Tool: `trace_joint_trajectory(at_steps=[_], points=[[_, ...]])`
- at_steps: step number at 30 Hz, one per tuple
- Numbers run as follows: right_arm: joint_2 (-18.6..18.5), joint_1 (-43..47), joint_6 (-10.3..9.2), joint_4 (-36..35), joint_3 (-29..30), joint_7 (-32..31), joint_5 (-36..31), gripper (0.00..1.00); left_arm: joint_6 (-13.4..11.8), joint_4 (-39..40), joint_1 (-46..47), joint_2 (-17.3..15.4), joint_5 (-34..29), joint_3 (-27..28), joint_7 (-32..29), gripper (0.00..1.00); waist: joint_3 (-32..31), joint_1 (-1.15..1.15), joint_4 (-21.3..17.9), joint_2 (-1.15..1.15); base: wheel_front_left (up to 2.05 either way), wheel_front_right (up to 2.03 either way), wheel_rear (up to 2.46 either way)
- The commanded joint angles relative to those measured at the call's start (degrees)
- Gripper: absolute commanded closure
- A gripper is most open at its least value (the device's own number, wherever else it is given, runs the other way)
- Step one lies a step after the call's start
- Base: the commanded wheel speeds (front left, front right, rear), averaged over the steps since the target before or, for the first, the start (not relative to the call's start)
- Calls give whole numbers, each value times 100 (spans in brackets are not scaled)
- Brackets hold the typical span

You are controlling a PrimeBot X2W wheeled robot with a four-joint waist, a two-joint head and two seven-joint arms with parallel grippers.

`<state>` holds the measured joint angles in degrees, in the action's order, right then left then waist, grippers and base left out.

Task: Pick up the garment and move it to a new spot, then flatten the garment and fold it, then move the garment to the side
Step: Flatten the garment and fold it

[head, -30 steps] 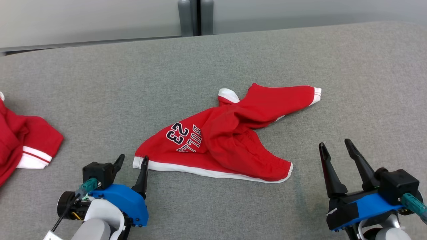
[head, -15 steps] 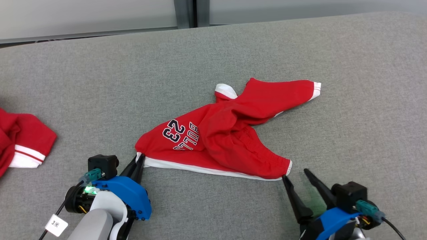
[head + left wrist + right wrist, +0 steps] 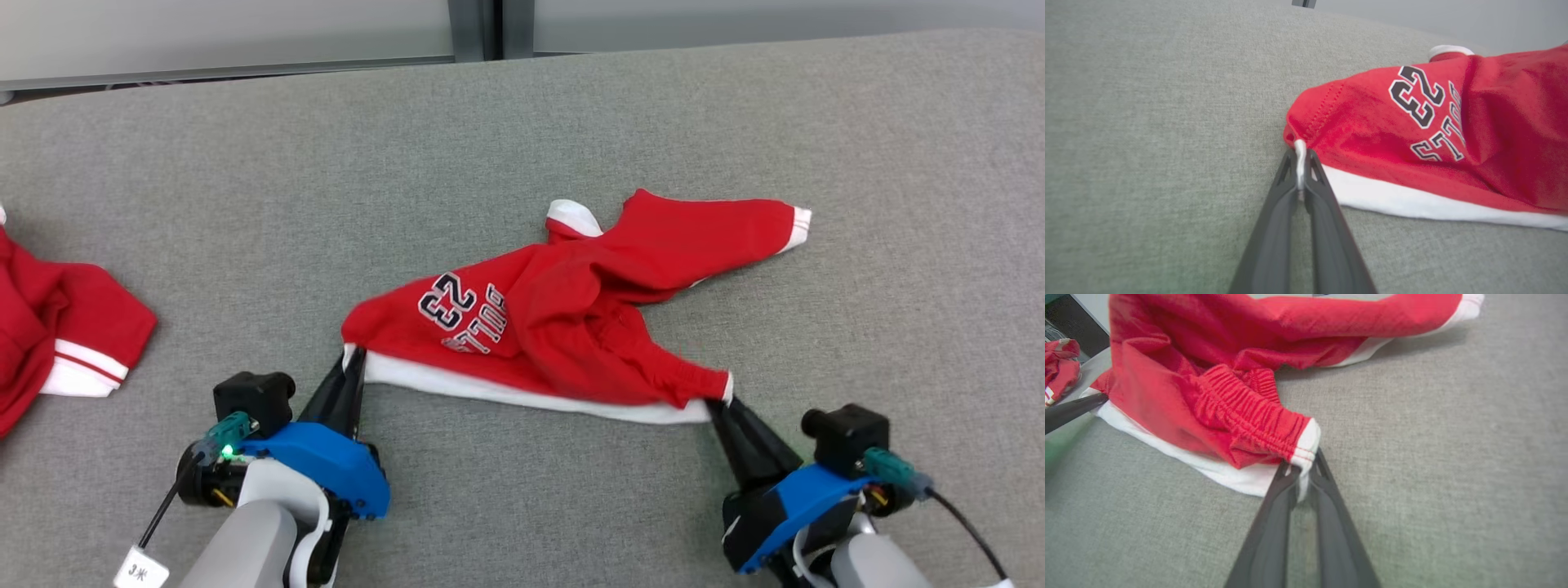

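Observation:
The garment (image 3: 563,318) is a pair of red shorts with white trim and a dark "23" print, lying crumpled on the grey table (image 3: 571,122). My left gripper (image 3: 353,365) is shut on its near left corner, the white hem pinched between the tips (image 3: 1300,157). At the near right corner, beside the gathered waistband (image 3: 1249,412), my right gripper (image 3: 718,402) is closing on the white edge (image 3: 1303,467). The white hem (image 3: 522,394) runs between the two grips. One leg (image 3: 718,233) points to the far right.
A second red garment with white stripes (image 3: 57,343) lies at the table's left edge, also glimpsed in the right wrist view (image 3: 1059,367). A pale wall with a dark post (image 3: 478,28) runs behind the table's far edge.
Both grippers were open a second ago. The left closed on the left corner first. The right moved in to the right corner and is closing on it. The head camera shifted slightly.

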<state>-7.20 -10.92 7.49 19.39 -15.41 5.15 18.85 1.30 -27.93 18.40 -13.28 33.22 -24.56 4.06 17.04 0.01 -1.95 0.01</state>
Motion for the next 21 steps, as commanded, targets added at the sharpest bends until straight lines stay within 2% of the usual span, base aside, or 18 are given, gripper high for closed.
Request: trace_joint_trajectory(at_steps=[1, 6, 10, 17, 21], points=[[-60, -101, 1, -64, 28, 127, 37, 100, -38, 116, -2, 24, -16, 52, 145, 100, -8, -1, 12, -1, 0, 0, 0], [-198, -241, 1, -603, 245, 456, 72, 100, -149, 871, -2, 15, -139, 124, 642, 100, -116, -1, 32, -1, 0, 0, 0], [-321, -392, 1, -1266, 551, 463, -23, 100, -257, 1772, 99, -91, -347, 137, 790, 100, -265, -1, 20, -1, 0, 0, 0], [-309, -893, 0, -2589, 1383, 117, -392, 100, -511, 3506, 479, -259, -802, 234, 901, 100, -621, -1, -33, -1, 0, 0, 0], [-277, -1265, 0, -3350, 1854, -201, -549, 100, -606, 4256, 880, -318, -1048, 250, 768, 100, -785, -1, -52, -1, 0, 0, 0]])
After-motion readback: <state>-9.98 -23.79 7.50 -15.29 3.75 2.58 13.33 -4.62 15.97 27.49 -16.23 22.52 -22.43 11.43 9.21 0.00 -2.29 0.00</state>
